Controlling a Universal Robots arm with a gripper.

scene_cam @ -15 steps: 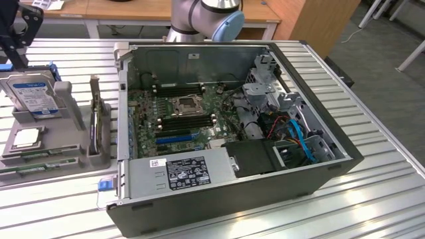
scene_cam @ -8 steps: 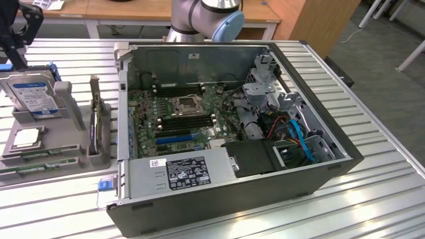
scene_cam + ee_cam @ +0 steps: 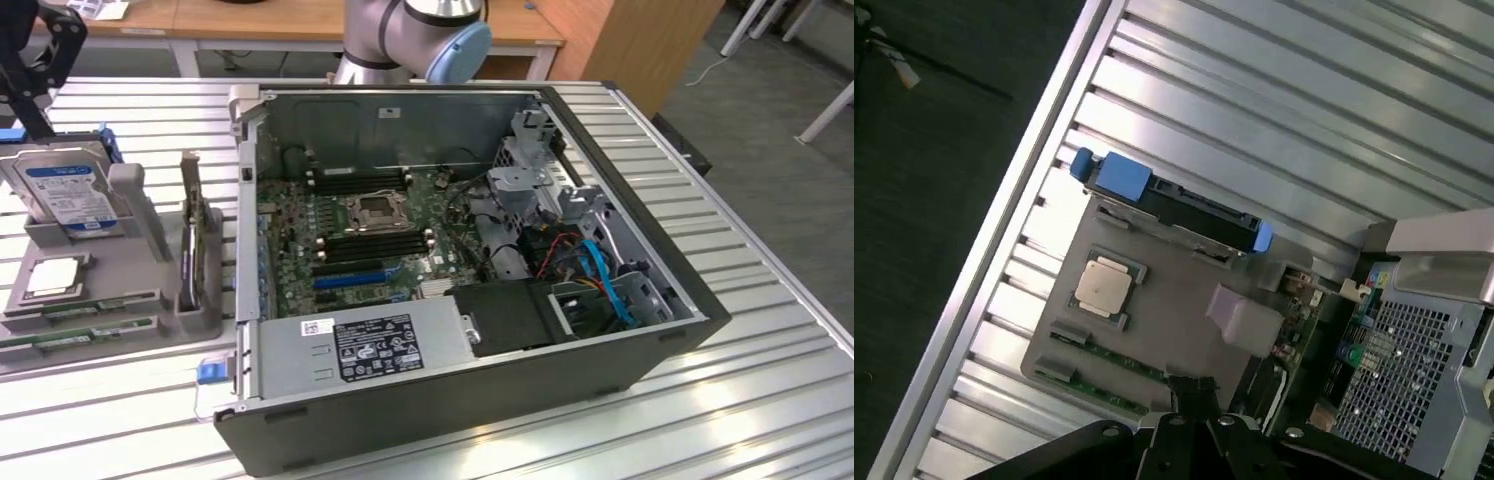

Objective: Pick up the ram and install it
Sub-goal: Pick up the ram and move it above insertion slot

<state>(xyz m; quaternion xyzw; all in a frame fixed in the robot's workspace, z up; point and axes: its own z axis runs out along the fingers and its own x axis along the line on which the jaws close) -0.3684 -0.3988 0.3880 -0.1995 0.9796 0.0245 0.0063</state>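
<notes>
1. Ram (image 3: 80, 307): lying flat in a slot near the front of the gray holder tray (image 3: 123, 283), out on the slatted table (image 3: 747, 400), to the exterior view's left of the open computer case (image 3: 467, 405) and well apart from the motherboard (image 3: 287, 235) inside it.
2. Sharing that tray with a second green stick (image 3: 74, 337) just beside it, a square silver processor (image 3: 54, 276), a hard drive (image 3: 64, 190) with a blue label propped on edge, and an expansion card (image 3: 198, 250) standing upright on the side nearest the case.
3. Showing inside the case the dark memory slots (image 3: 380, 245) flanking the processor socket (image 3: 376, 212), with the power supply (image 3: 360, 345) sitting along the near wall.
4. Hanging high above the hard drive at the exterior view's upper left, the dark gripper (image 3: 36, 115), touching nothing in the tray; rising behind the case, the robot arm (image 3: 414, 30).
5. Looking down from the wrist view on the same tray (image 3: 1174, 265): the ram (image 3: 1109, 352) sitting in its slot just beside the processor (image 3: 1104, 285), the second green stick (image 3: 1092, 392) running alongside it on the side away from the processor, and the hard drive (image 3: 1169, 205) with blue ends lying on the processor's other side.
6. Hovering above the tray, the gripper (image 3: 1189, 388), pressing its fingers fully together, clasping nothing and standing clear of the ram.
</notes>
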